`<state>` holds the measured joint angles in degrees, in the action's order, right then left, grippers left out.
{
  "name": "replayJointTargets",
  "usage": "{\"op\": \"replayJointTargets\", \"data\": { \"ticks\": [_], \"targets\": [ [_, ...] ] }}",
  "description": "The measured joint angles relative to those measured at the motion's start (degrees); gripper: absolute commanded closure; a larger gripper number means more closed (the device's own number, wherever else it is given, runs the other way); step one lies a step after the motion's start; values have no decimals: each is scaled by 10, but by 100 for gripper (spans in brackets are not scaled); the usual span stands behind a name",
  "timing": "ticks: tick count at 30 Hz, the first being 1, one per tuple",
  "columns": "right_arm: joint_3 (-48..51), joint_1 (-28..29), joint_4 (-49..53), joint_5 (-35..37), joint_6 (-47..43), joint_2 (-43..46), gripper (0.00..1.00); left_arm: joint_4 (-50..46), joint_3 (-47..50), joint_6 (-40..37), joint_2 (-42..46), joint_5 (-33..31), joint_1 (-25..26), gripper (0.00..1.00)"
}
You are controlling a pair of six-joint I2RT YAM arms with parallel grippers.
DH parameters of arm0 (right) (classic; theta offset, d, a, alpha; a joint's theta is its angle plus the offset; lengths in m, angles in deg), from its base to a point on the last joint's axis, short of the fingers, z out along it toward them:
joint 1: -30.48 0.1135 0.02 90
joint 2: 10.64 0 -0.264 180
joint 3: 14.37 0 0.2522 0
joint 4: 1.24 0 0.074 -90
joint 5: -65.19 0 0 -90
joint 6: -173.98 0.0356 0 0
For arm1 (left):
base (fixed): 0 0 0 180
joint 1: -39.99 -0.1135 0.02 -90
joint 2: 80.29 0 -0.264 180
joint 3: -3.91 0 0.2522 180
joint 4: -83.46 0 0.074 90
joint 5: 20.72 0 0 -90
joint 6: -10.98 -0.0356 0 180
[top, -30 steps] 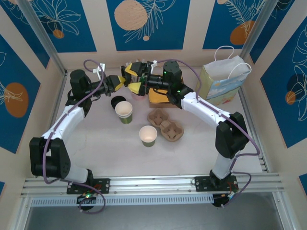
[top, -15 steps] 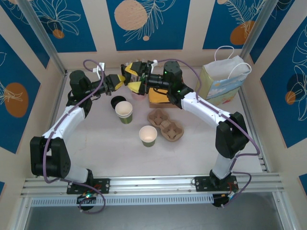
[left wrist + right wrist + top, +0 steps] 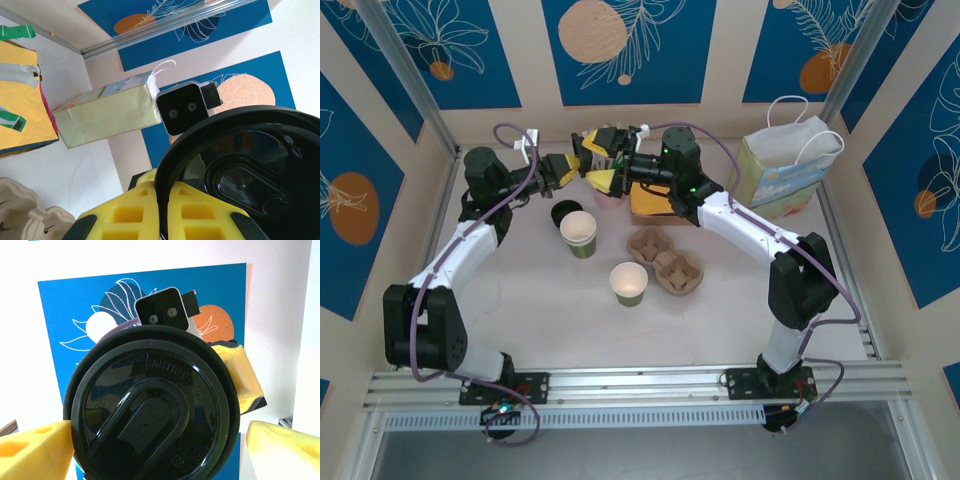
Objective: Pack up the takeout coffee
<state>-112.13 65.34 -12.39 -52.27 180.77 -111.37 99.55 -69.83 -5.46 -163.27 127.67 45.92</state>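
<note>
Handover pose is scarcely changed over the last second. The left claw (image 3: 162,200) stays pinched on the rim of the black lid (image 3: 150,410), raised at far centre. The right claw (image 3: 160,445) stands wide, flanking it. A lidless green cup (image 3: 578,232) waits on the worktop (image 3: 520,300), so capping appears still to come.

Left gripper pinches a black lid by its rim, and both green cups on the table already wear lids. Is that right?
Not quite: the left gripper does pinch the black lid, but both green cups stand lidless, white insides showing, in the top external view.
</note>
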Motion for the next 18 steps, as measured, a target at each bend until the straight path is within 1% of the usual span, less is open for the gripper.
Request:
{"op": "replayJointTargets", "data": {
  "ticks": [12, 14, 18],
  "targets": [
    [0, -1, 0, 0, 0, -1, 13, 6, 0, 1, -5, 2, 4, 92],
    [-3, -1, -2, 0, 2, -4, 17, 6, 0, 1, -5, 2, 4, 92],
    [-5, -1, -7, 0, 4, -8, 17, 6, 3, 1, -5, 2, 4, 92]
  ]
}}
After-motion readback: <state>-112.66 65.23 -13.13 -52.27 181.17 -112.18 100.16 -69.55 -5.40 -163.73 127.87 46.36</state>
